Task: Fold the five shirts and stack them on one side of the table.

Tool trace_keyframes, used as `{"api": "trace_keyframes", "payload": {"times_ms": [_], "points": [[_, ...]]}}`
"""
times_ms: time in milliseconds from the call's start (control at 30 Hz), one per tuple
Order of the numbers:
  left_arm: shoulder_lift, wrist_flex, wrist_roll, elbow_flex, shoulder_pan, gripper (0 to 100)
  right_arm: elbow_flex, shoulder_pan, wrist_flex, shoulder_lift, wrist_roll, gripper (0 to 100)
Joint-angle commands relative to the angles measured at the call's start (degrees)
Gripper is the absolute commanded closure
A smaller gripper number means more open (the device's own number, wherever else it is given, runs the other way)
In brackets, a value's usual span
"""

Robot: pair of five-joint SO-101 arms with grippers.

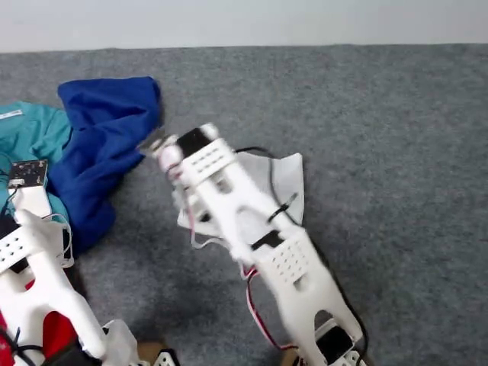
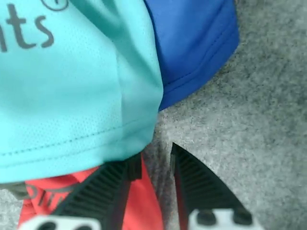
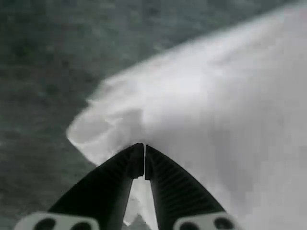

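Right gripper [image 3: 144,152] clenched on soft white shirt's [image 3: 216,120] rumpled edge; left gripper [image 2: 155,151] slightly parted, empty, at red shirt's [image 2: 146,206] edge, table's 8 o'clock.

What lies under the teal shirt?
A red shirt pokes out from beneath the hem of the teal shirt. How far it extends underneath, or whether more lies there, is covered.
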Motion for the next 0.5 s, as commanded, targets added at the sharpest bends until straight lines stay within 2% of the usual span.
{"api": "trace_keyframes", "payload": {"times_ms": [0,233,333,467], "points": [[-2.0,-0.8,0.5,-0.4,0.3,89,-2.5,-4.9,1.7,-4.0,0.4,98.5],[-2.0,-0.5,0.5,-0.4,0.0,89,-2.9,-6.4,2.1,-5.8,0.6,98.5],[-2.0,-0.5,0.5,-0.4,0.0,89,-3.3,-3.2,2.1,-10.8,0.5,98.0],[-2.0,-0.4,0.5,-0.4,0.0,89,-3.3,4.6,1.8,-16.9,0.6,98.0]]}}
